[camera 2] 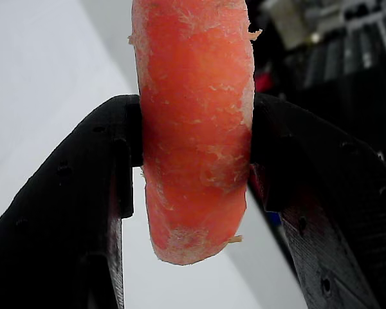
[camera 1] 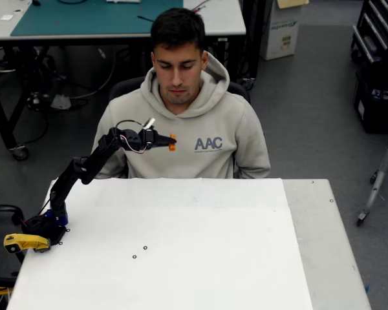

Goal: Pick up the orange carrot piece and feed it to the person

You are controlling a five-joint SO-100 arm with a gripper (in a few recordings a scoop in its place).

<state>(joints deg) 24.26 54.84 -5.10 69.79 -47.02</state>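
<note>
- Black plastic fingers of our gripper point(camera 2: 196, 167) clamp the orange carrot piece point(camera 2: 194, 129) from both sides in the wrist view; the pads press at 9 and 3 o'clock against its middle.
- In the overhead view we see the gripper point(camera 1: 169, 141) held up off the white table point(camera 1: 181, 258), with the carrot piece point(camera 1: 172, 142) at its tip, in front of the person's point(camera 1: 181, 123) chest.
- We judge the pickup done and the carry well along; what is left is raising the piece toward the mouth, which sits at about 12 o'clock from the carrot in the overhead view.
- In the wrist view the carrot's long axis runs from 12 to 6 o'clock, across the jaws, its rounded end at 6.
- Overhead, the axis also reads roughly 12 to 6.
</note>
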